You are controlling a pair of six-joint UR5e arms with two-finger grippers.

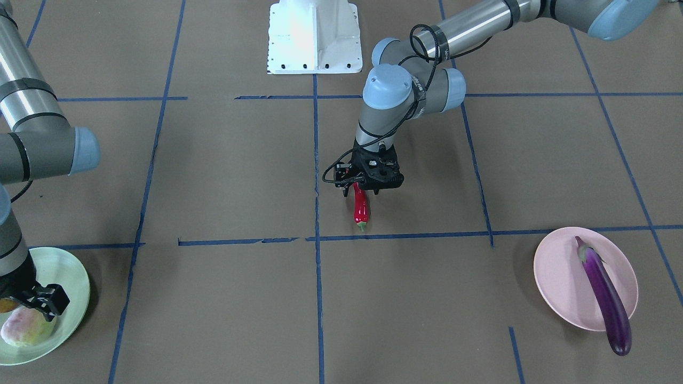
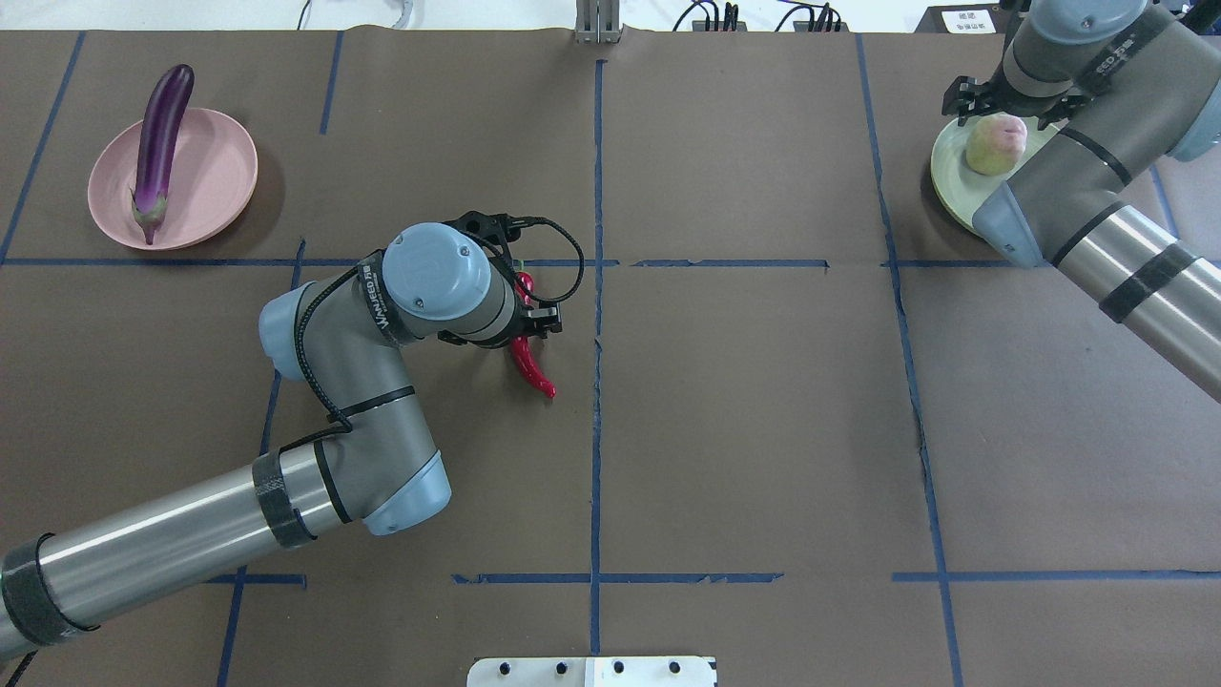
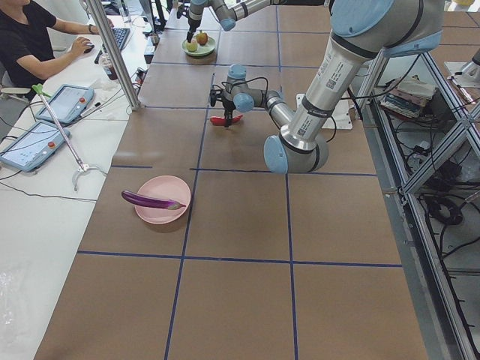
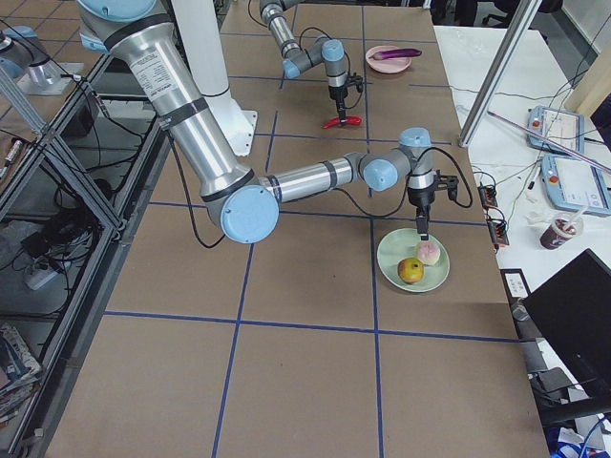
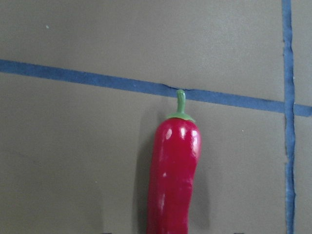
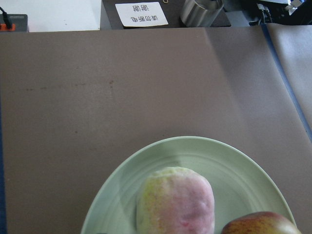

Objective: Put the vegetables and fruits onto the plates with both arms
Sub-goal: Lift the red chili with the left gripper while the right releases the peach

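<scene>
Chili, glossy red with a green stem, lies on the desk beneath the left tool, whose jaws stand spread either side of it, released. White label beyond the right tool: writing upside down, in Chinese. That tool hangs released above a pale blushed fruit on the green plate, red-yellow fruit beside.

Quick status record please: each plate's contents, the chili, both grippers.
pink plate: eggplant lies on it, its blunt end past the rim
green plate: pale pink-green fruit and yellow-red fruit, both on it
chili: on no plate, mid-table under the left gripper
left gripper: over the chili; open, whether now closing cannot be told
right gripper: above the pale pink-green fruit; open
remaining: chili
</scene>
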